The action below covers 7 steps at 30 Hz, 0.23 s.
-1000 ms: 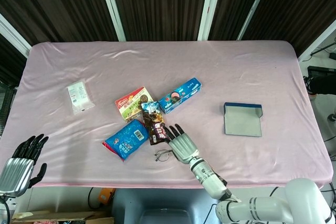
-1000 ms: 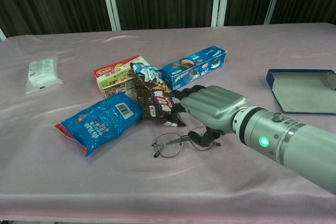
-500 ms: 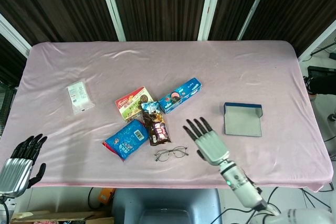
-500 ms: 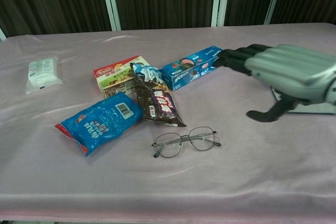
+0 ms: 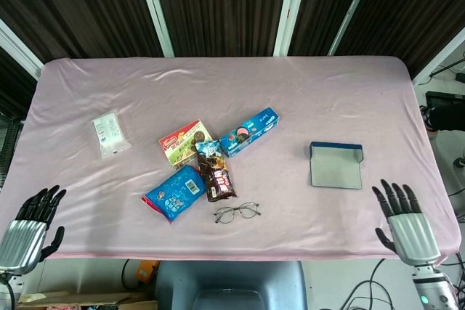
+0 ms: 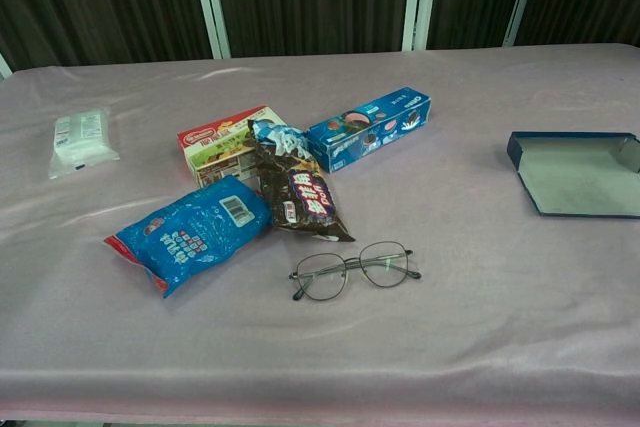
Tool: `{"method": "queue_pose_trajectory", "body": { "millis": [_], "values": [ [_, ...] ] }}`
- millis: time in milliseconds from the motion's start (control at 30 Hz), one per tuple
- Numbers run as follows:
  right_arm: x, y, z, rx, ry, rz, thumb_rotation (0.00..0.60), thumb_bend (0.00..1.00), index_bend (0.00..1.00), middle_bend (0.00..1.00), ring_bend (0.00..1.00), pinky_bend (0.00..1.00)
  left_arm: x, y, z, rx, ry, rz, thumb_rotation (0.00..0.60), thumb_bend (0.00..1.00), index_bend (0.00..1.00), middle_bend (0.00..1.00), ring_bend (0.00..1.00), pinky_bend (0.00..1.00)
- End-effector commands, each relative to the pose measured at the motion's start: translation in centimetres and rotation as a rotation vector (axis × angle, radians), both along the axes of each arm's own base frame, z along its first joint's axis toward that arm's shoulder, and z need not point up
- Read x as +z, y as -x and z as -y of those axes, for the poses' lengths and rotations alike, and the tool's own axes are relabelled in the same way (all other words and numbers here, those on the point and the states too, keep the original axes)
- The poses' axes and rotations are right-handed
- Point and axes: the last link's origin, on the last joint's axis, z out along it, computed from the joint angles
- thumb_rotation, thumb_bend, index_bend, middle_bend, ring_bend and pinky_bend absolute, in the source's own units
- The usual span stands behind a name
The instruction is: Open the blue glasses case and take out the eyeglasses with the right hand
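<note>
The blue glasses case lies open and flat at the right of the pink table, its grey inside showing and nothing in it. The eyeglasses lie folded on the cloth near the front edge, just below the snack packets. My right hand hangs open off the table's front right corner, close to the case, far from the eyeglasses. My left hand is open off the front left corner. Neither hand shows in the chest view.
A snack cluster sits left of centre: a blue packet, a dark chocolate wrapper, a red-green box and a blue cookie box. A white packet lies at the far left.
My right hand let go of the eyeglasses, lifted away and drew back to the right, off the table's front corner. The eyeglasses stay on the cloth. The left hand is still.
</note>
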Motion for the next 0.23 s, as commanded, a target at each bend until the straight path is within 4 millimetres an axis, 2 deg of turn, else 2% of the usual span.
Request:
{"method": "queue_pose_trajectory", "body": {
  "millis": [33,233],
  "values": [
    [0.92,0.64,-1.0,0.03,0.04,0.111,0.6,0.4,0.09,0.0,0.0,0.0,-0.09,-0.04,0.09,-0.008,0.0,-0.001,0.6,0.46,0.0,0.02,0.04,0.15],
    [0.4,1.15,-0.85,0.01,0.022,0.077,0.6,0.4,0.08,0.0,0.0,0.0,-0.01,-0.21,0.41,-0.021,-0.01,0.002,0.6,0.46,0.0,0.02,0.03,0.15]
  ]
}}
